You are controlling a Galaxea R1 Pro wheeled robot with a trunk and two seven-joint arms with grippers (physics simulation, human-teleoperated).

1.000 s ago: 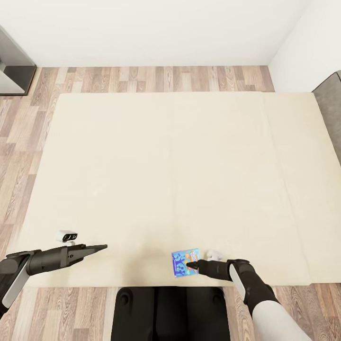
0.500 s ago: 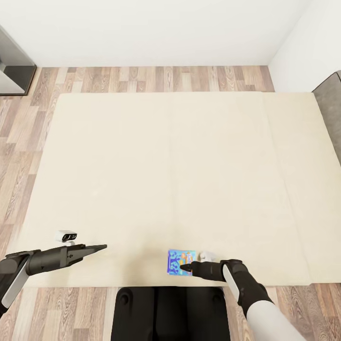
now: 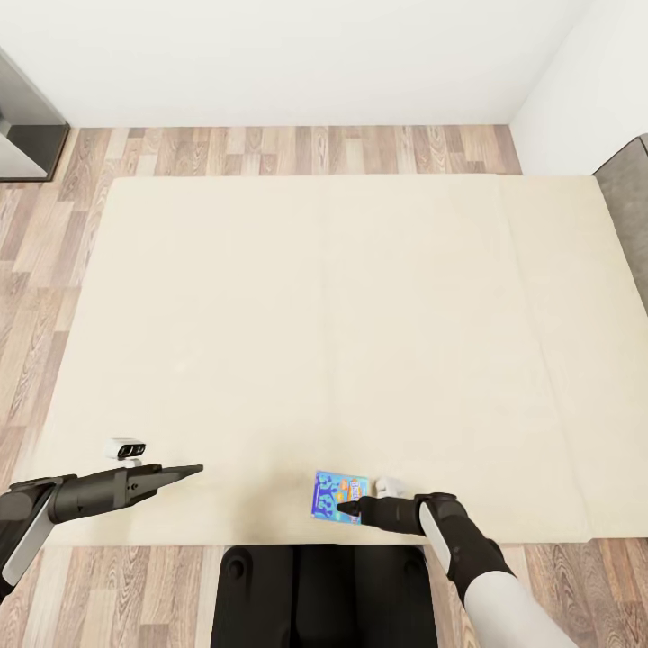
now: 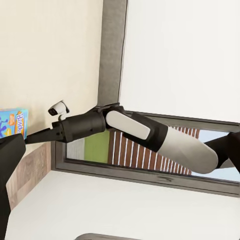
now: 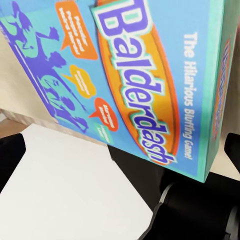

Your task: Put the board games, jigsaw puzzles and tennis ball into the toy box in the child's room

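Right gripper clamped on the blue board game, now dragged left along the bed edge. Pickup looks underway; toy box transfer pending. Left gripper: can't tell open or closed.

The blue board game box carries the only print that can be read. In the right wrist view its lid bears the title "Balderdash" in large purple letters edged in white, set on an orange oval. Beside the oval, in small white letters, runs the line "The Hilarious Bluffing Game!". Orange speech bubbles on the lid hold small white lettering too fine to make out. In the left wrist view the same box shows the start of the title, "Bald". In the head view its print is too small to read.
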